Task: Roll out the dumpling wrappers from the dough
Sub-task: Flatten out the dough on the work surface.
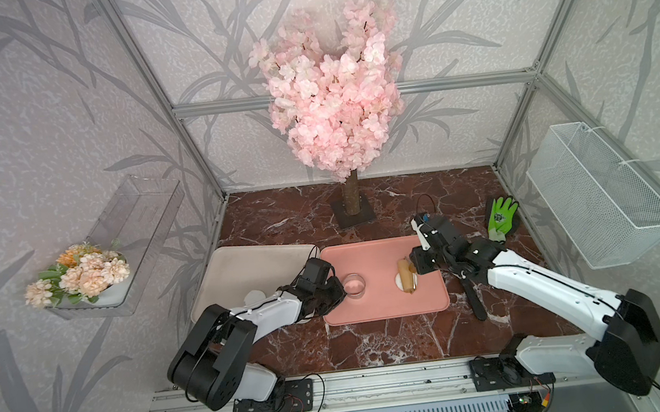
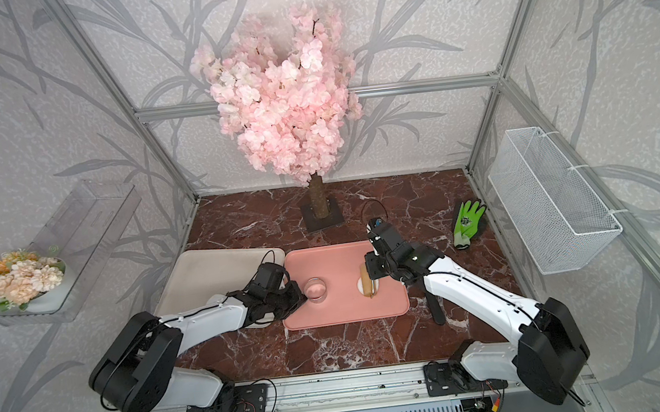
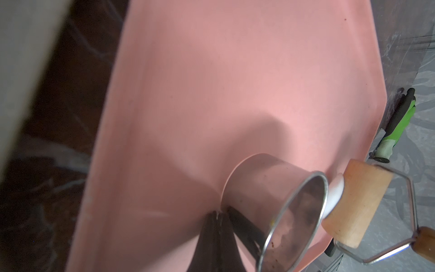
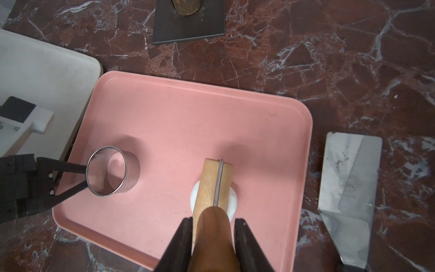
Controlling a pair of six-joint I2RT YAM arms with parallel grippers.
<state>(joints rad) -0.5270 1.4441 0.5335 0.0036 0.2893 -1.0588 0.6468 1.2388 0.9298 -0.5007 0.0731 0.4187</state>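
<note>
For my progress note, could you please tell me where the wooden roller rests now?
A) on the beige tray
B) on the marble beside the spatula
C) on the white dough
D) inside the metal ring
C: the right wrist view shows the roller lying across the dough on the pink tray, its handle in the right gripper.

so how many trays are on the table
2: a pink tray in the middle of the marble table, and an off-white tray right beside it on the left arm's side, partly covered by that arm.
</note>
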